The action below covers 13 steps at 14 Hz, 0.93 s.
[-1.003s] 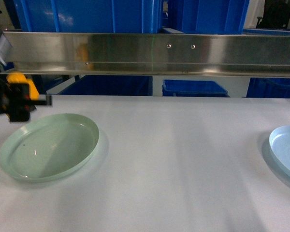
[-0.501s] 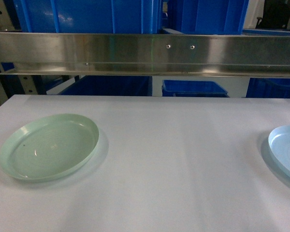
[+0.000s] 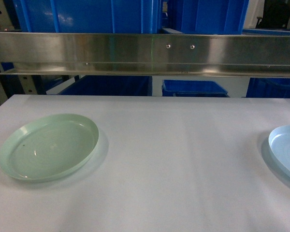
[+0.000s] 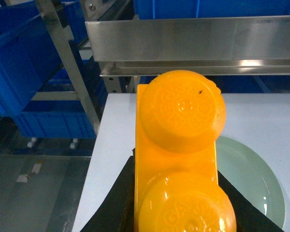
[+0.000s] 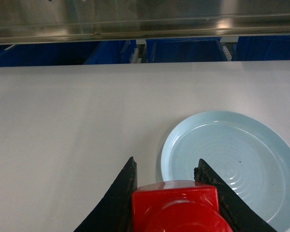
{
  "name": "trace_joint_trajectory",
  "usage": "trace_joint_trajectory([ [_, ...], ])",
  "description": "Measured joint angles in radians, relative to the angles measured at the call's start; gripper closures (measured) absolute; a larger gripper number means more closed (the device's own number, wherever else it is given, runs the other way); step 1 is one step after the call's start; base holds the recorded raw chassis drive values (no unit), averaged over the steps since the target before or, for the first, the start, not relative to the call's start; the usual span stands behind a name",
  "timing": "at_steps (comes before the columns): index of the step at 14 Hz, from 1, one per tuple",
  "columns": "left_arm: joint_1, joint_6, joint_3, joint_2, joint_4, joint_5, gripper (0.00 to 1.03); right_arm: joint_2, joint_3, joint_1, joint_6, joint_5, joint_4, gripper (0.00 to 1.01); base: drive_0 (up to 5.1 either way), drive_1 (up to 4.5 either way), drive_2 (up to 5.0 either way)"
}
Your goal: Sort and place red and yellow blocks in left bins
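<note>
So, going camera by camera:

Head view, table: white table (image 3: 174, 159), neither arm shows up in this view.
Head view, plates: pale green plate (image 3: 48, 146) on the left side of the table, pale blue plate (image 3: 286, 150) cut off by the right edge. Both look bare, well apart from each other.
Head view, background: shiny metal rail (image 3: 150, 53) running across behind the table, blue crates (image 3: 87, 14) above it and more below it.

Left wrist view, gripper: left gripper (image 4: 176, 193) is clamped on the yellow block (image 4: 179, 154), black fingers (image 4: 111, 208) hugging it from both sides.
Left wrist view, block: orange-yellow, 2 round studs facing the camera, fills most of the frame.
Left wrist view, where: held up near the table's left edge, green plate (image 4: 253, 181) peeking out on the right behind it. Blue crates (image 4: 24, 72) sit off to the left past the table, beside a metal rack post (image 4: 70, 67).

Right wrist view, gripper: right gripper (image 5: 176, 193) is pinching the red block (image 5: 176, 208), a black finger (image 5: 121, 193) on each side.
Right wrist view, block: glossy red, 1 round stud visible, bottom of it cut off by the frame.
Right wrist view, where: held over the table, just beside the near-left rim of the blue plate (image 5: 232, 159). Can't tell how high. Blue crates (image 5: 183, 48) visible past the far edge of the table.
</note>
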Motion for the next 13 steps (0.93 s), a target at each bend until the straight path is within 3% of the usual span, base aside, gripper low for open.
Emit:
trace_joint_trajectory([
  [3, 0.005, -0.006, 0.000, -0.002, -0.004, 0.017, 0.77, -0.013, 0.000, 0.005, 0.000, 0.002, -0.010, 0.73, 0.0, 0.00, 0.0],
  [4, 0.010, -0.006, -0.002, -0.001, 0.018, 0.022, 0.77, -0.037, -0.013, 0.004, 0.013, -0.011, 0.057, 0.73, 0.0, 0.00, 0.0],
  [7, 0.014, -0.006, -0.004, 0.002, 0.039, 0.029, 0.77, -0.077, -0.018, 0.005, -0.003, -0.008, 0.081, 0.73, 0.0, 0.00, 0.0],
  [13, 0.013, -0.006, -0.004, 0.002, 0.040, 0.033, 0.77, -0.078, -0.019, 0.005, -0.003, -0.004, 0.080, 0.73, -4.7, 2.42, 2.4],
])
